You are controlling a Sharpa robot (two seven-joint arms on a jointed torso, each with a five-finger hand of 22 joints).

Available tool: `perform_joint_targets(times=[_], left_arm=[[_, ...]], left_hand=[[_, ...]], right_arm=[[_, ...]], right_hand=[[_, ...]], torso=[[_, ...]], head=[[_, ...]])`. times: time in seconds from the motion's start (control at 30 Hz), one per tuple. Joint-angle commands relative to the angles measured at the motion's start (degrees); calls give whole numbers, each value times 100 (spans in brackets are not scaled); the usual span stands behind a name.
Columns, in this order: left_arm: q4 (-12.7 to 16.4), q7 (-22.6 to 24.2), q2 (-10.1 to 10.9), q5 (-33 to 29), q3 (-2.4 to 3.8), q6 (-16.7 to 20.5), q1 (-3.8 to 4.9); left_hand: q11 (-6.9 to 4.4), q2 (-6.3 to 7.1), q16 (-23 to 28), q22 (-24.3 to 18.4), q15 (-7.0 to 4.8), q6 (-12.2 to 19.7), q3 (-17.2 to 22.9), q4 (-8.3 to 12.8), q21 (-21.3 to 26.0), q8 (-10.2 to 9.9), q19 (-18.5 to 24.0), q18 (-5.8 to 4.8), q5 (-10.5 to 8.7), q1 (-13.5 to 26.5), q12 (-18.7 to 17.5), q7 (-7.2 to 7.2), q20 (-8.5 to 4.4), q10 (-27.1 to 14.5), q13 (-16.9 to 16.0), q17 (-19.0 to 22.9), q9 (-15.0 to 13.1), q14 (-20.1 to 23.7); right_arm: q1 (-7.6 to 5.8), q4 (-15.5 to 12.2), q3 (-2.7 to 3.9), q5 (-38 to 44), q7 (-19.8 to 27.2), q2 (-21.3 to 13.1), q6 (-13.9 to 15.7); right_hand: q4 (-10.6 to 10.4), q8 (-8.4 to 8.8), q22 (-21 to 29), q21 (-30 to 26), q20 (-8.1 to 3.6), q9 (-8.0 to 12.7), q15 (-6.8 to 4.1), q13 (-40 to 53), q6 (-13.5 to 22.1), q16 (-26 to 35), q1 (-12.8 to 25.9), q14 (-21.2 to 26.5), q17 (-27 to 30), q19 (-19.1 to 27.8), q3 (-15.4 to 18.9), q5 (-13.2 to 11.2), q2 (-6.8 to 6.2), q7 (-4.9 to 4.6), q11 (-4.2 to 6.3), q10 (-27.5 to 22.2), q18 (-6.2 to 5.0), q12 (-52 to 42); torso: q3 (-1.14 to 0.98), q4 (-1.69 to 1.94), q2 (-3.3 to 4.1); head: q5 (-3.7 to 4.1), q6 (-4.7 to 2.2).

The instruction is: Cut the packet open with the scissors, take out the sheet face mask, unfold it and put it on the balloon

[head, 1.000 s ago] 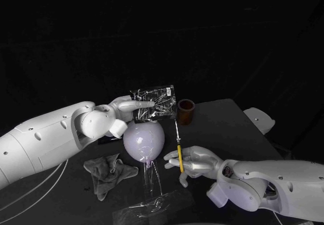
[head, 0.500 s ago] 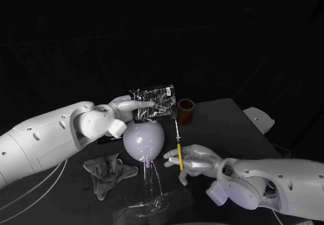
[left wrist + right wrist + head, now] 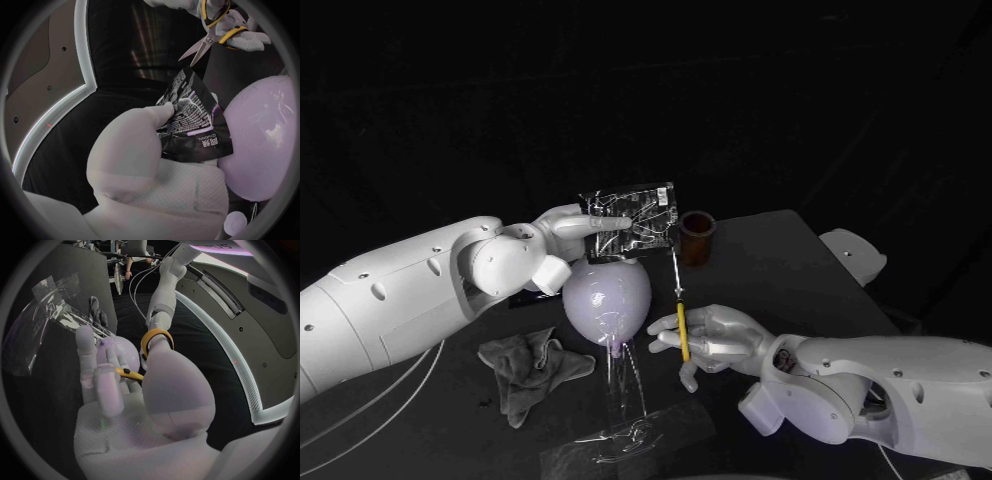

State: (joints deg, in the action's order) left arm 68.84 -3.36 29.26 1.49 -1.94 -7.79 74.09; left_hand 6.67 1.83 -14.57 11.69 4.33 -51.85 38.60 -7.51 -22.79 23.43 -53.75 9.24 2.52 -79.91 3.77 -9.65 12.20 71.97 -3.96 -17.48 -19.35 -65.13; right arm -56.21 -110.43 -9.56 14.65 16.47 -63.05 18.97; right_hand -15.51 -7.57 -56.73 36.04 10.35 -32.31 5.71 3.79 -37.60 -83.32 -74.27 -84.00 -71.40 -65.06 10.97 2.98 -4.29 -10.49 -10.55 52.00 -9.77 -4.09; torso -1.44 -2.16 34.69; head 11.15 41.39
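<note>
your right hand (image 3: pixel 711 340) crept the scissors (image 3: pixel 681 322) a touch closer to the packet (image 3: pixel 632 218), so the cut looked near, not begun. the scissors pointed away from you, long axis running up to the packet's lower corner. left hand (image 3: pixel 581 228) fingers pinched the packet just above the balloon (image 3: pixel 606 300); right fingers gripped the yellow handles.

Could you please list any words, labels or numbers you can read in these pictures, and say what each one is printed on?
Packet, held by the left hand: rows of fine white print, too small to read.
Same packet, beside a pale bar: a few larger white characters, too blurred to quote.
Scissors and balloon: no marking seen.
</note>
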Motion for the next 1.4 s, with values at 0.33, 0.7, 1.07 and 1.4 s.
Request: perform_joint_targets(times=[0.33,0.7,1.07,1.4], left_arm=[[35,8,-15,77,7,-192,11],[69,5,13,249,6,-307,11],[83,16,36,301,5,-309,11],[80,118,59,283,5,-94,11]], left_hand=[[-13,-59,-12,8,-2,16,14,-5,-28,21,-35,117,27,-4,13,-31,-18,40,-7,-12,-1421,-55],[-13,-59,-12,8,-3,19,14,-6,-30,25,-35,116,26,-1,13,-30,-19,41,-7,-14,-1429,-56],[-14,-58,-12,8,-3,20,13,-7,-30,26,-34,116,26,0,12,-29,-19,42,-6,-15,-1433,-57],[-14,-58,-11,9,-3,21,13,-8,-31,29,-34,116,26,2,12,-29,-19,43,-6,-16,-1438,-57]], right_arm=[[-126,33,53,25,120,44,-89],[-300,108,69,-21,168,31,-26],[-347,177,73,-139,210,18,66],[-358,230,74,-188,189,2,90]], right_hand=[[-13,-102,0,-8,6,-8,-25,-4,-60,-15,-48,-68,-8,35,70,-19,111,-415,4,101,-58,12],[22,-223,-66,135,-19,7,-52,-1,-133,-45,-122,-93,-45,-43,210,-20,227,-382,39,259,-39,-13],[124,-440,-388,697,-95,35,-140,28,-469,-138,-294,-190,-236,-340,391,-21,462,-280,149,744,50,-161],[282,-684,-729,1260,-302,120,-386,112,-1124,-188,-518,-274,-363,-615,685,-21,879,9,443,1637,139,-404]], torso=[[8,3,-1],[6,0,-2],[4,1,-5],[6,3,-3]], head=[[13,1],[34,2],[42,3],[52,4]])
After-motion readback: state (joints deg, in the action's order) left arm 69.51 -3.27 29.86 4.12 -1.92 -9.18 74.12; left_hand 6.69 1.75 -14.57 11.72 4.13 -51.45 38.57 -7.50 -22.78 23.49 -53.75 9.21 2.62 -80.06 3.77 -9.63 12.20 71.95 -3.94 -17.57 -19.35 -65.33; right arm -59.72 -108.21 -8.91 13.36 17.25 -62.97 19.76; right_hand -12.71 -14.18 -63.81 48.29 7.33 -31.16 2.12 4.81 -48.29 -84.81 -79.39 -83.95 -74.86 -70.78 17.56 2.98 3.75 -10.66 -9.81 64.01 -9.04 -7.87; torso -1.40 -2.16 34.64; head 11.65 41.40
